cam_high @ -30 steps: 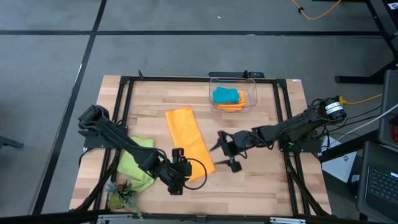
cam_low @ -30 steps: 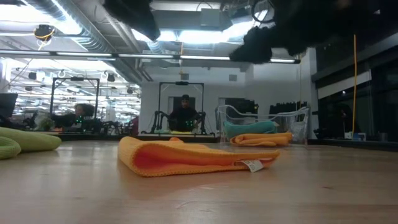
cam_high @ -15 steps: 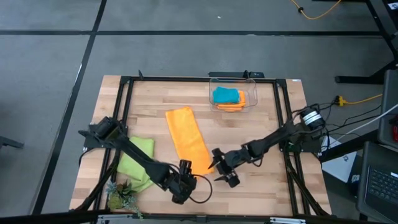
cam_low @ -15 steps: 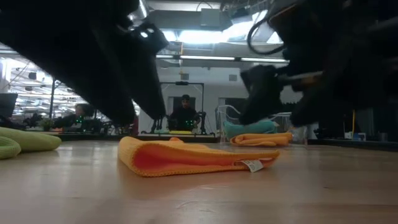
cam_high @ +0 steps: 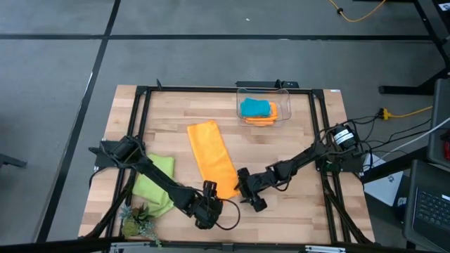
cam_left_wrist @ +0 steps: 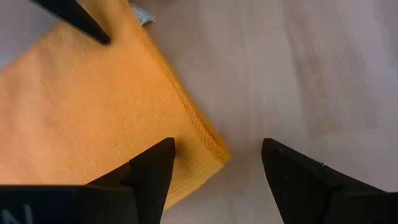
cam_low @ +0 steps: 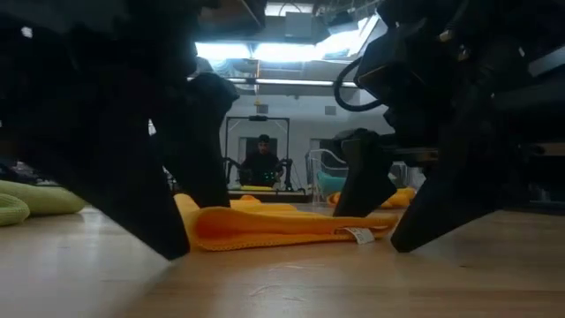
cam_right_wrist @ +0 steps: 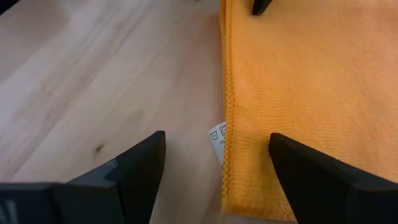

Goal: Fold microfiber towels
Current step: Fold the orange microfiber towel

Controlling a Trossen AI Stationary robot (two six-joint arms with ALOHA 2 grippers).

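Observation:
An orange microfiber towel (cam_high: pixel 211 160), folded into a long strip, lies flat on the table. Its near end faces the low camera (cam_low: pixel 265 228). My left gripper (cam_high: pixel 210 191) is open and low at the strip's near left corner (cam_left_wrist: pixel 219 151), one finger over the cloth and one over bare wood. My right gripper (cam_high: pixel 243 188) is open at the near right corner, astride the edge that bears a white label (cam_right_wrist: pixel 217 140). A lime green towel (cam_high: pixel 151 184) lies bunched at the left. A turquoise towel (cam_high: pixel 254 107) rests on another orange one in a clear bin (cam_high: pixel 284 112). My left gripper comes slanting down from the near side with open fingers (cam_left_wrist: pixel 152 168) on either side of the corner; I cannot tell whether a tip touches the cloth. My right gripper slants down from the right with fingers (cam_right_wrist: pixel 140 163) astride the labelled edge; touch cannot be told either.
A small green plant (cam_high: pixel 135 222) stands at the near left corner, beside the green towel. A black frame (cam_high: pixel 140 91) runs round the table. Bare wood (cam_high: pixel 295 218) lies to the near right. A person sits in the room beyond (cam_low: pixel 262 163).
Both grippers have come down to the table at the orange strip's near end. The left has gone toward the near edge and right, the right toward the left and near edge. Both have stayed open. The towel has kept still.

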